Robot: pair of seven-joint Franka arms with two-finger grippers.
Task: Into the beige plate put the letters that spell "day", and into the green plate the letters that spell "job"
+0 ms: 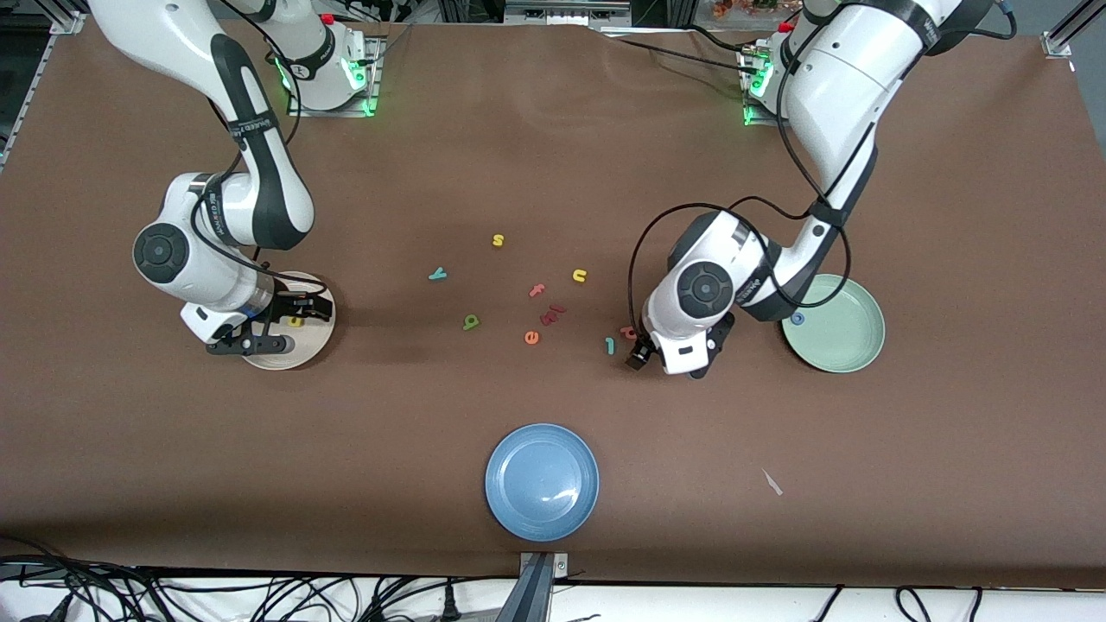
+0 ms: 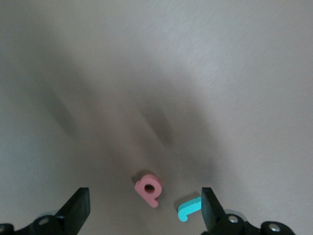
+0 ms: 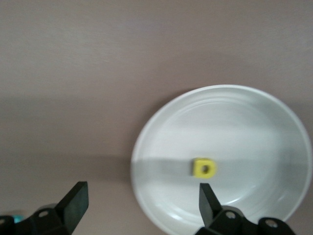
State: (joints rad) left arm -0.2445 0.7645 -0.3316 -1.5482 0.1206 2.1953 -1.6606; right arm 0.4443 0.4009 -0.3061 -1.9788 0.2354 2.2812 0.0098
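1. On the brown table [image 1: 553,155] loose letters lie in the middle: a yellow "s" [image 1: 498,240], a yellow "u" [image 1: 579,276], a pink "f" [image 1: 537,290], dark red pieces [image 1: 553,314] and an orange "e" [image 1: 531,338].
2. A blue plate [image 1: 542,481] sits alone, nearest the front camera.
3. The teal "y" [image 1: 437,275] and the green letter with a stem [image 1: 471,322] lie on the table among the loose letters, toward the right arm's end of that group.
4. The pink "b" [image 1: 628,332] and the teal "j" [image 1: 609,345] lie close together but apart, just beside the left gripper [image 1: 683,350].
5. The blue "o" [image 1: 797,319] lies in the green plate [image 1: 851,341], at the left arm's end of the table, near the rim.
6. The yellow letter [image 3: 203,168] lies in the beige plate [image 3: 161,147], at the right arm's end of the table.
7. The left gripper [image 2: 145,208] is low over the table with its jaws wide apart and empty; in its wrist view the pink "b" [image 2: 148,188] shows between the fingers [image 2: 78,208], the teal "j" [image 2: 188,209] just inside one of them.
8. The right gripper [image 3: 142,205] is over the beige plate, jaws wide apart, holding nothing; the yellow letter lies free in the plate.
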